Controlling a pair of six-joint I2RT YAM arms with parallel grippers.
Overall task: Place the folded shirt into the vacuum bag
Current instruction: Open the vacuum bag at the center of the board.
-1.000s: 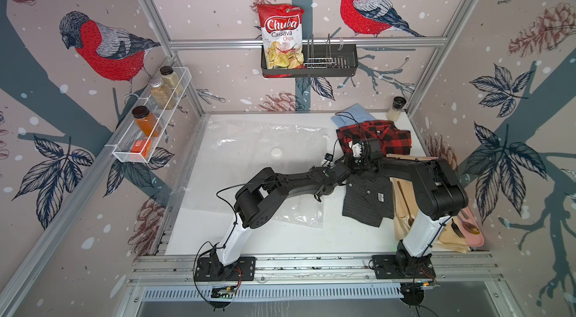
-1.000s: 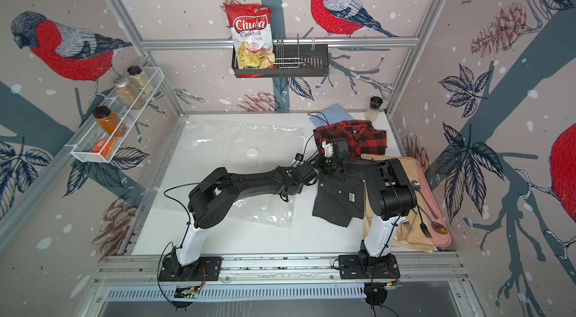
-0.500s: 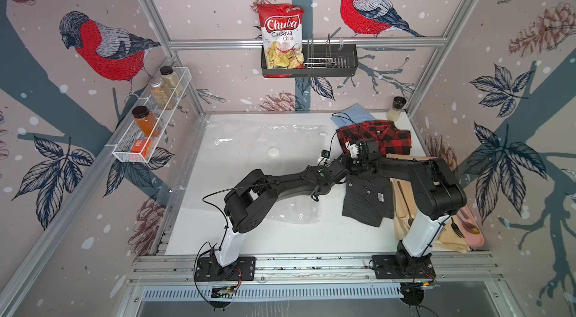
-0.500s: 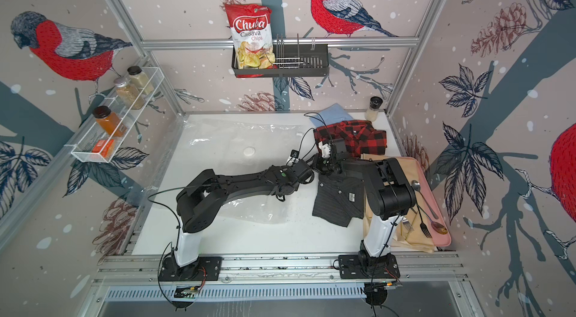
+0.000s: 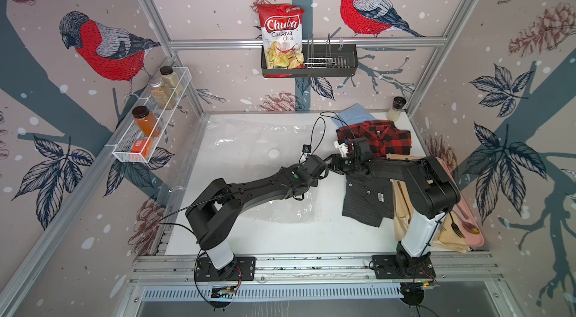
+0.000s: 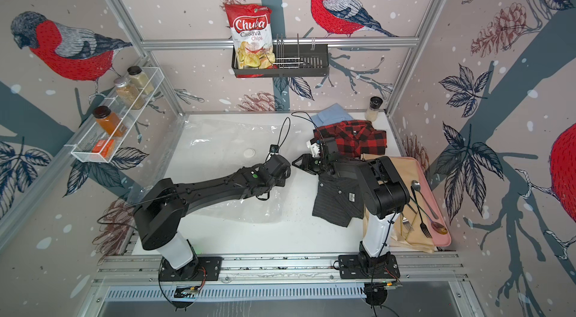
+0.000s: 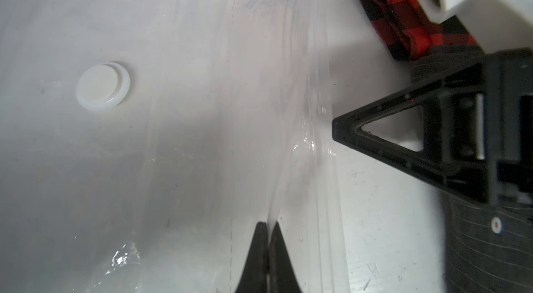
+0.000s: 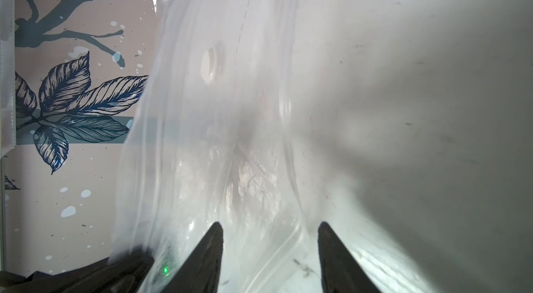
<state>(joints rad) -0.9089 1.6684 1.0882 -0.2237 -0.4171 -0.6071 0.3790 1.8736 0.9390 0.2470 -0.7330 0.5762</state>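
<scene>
— So, where's the bag (image 5: 249,144)?
— Pinched tight in my left end effector (image 7: 268,226), by its edge; my right end effector (image 8: 271,228) gapes just beside it, at the same edge.
— And the folded shirt (image 5: 364,203)?
— Behind my right one, flat on the tabletop (image 5: 280,237), outside the bag.

place: robot test cell | evidence: aluminium frame (image 5: 218,43), bird-print wall panels (image 5: 103,50), 2 arms (image 5: 258,189) bolted to rail (image 5: 311,265)

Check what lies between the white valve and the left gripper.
Only clear film of the vacuum bag, crossed by a dashed line, shows between the valve and the left gripper in the left wrist view.
</scene>
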